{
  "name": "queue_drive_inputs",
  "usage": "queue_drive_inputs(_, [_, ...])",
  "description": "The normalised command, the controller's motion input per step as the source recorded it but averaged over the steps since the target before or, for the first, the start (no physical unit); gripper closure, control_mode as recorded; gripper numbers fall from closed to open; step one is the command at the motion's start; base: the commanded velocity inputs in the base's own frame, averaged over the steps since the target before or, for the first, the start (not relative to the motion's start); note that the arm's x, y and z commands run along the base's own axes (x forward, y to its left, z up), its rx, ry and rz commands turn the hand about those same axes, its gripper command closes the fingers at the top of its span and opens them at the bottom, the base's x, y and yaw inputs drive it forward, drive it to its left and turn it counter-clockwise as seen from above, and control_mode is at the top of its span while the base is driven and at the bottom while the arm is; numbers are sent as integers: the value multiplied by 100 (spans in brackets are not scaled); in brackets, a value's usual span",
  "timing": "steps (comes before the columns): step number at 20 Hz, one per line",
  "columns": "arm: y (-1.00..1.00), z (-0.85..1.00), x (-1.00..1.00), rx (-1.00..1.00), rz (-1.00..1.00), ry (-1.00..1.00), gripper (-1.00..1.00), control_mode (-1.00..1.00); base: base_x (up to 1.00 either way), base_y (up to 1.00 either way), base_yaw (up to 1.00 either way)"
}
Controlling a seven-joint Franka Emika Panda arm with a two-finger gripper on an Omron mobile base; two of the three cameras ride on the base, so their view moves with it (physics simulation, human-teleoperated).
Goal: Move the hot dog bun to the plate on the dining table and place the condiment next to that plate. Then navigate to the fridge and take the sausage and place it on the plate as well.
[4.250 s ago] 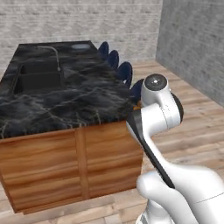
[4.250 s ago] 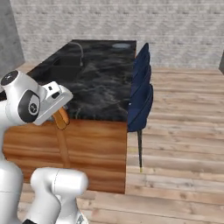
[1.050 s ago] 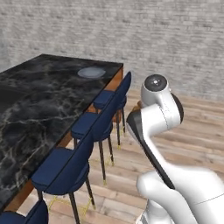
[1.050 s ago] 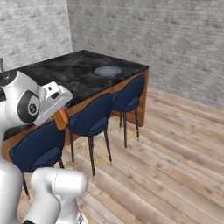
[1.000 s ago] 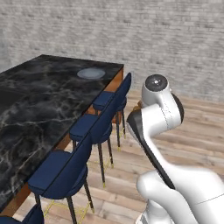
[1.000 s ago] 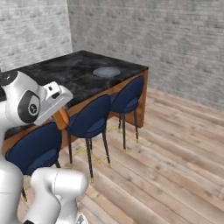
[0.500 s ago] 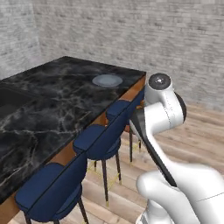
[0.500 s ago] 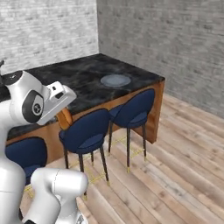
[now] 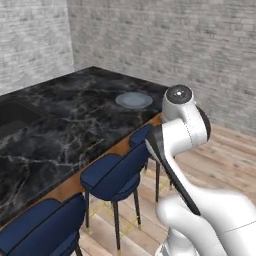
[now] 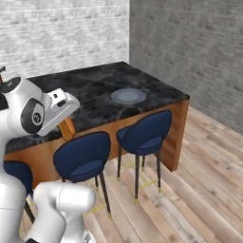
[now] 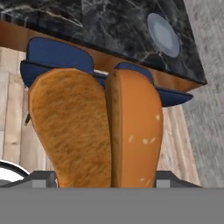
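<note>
- Tan-orange bread fills the hand view: the hot dog bun (image 11: 94, 131) sits clamped in your pincer (image 11: 96, 179), jaws spread wide around it and pressing its sides; in the right base view the bun (image 10: 67, 127) shows as an orange end under the hand.
- Grey-blue and bare, the plate (image 9: 133, 100) lies on the black marble counter (image 9: 60, 125), near the far end and close to the edge with the stools; nothing rests on it, so you may record the first step as under way and not done; the bun is in hand but not delivered.
- Blue stools (image 10: 144, 132) stand along the counter's wooden edge, between your base and the plate; judge the reach with that in mind.
- Condiment, fridge and sausage: I cannot place any of them from these views; treat all of those steps as outstanding.
- Arm pose: folded and tucked close above the base, elbow high, the wrist (image 10: 57, 107) carried off the counter's edge over the floor and stools, well apart from the plate; the hand camera looks along the bun toward the counter edge, with the plate (image 11: 162, 34) at the upper right.
- Judgement: you will need the base nearer, then an extension over the stools, before release.
</note>
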Motion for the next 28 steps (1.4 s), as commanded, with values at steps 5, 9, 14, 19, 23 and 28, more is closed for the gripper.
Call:
queue_drive_inputs(5, [0, 0, 0, 0, 0, 0, 100, 100, 38, -69, 21])
queue_drive_inputs(9, [0, 0, 0, 0, 0, 0, 100, 100, 58, -35, 47])
queue_drive_inputs(14, [0, 0, 0, 0, 0, 0, 100, 100, 75, -35, 40])
queue_drive_inputs(19, [0, 0, 0, 0, 0, 0, 100, 100, 49, -63, 35])
queue_drive_inputs(23, [0, 0, 0, 0, 0, 0, 100, 100, 27, -93, 13])
queue_drive_inputs(28, [0, 0, 0, 0, 0, 0, 100, 100, 46, -83, 22])
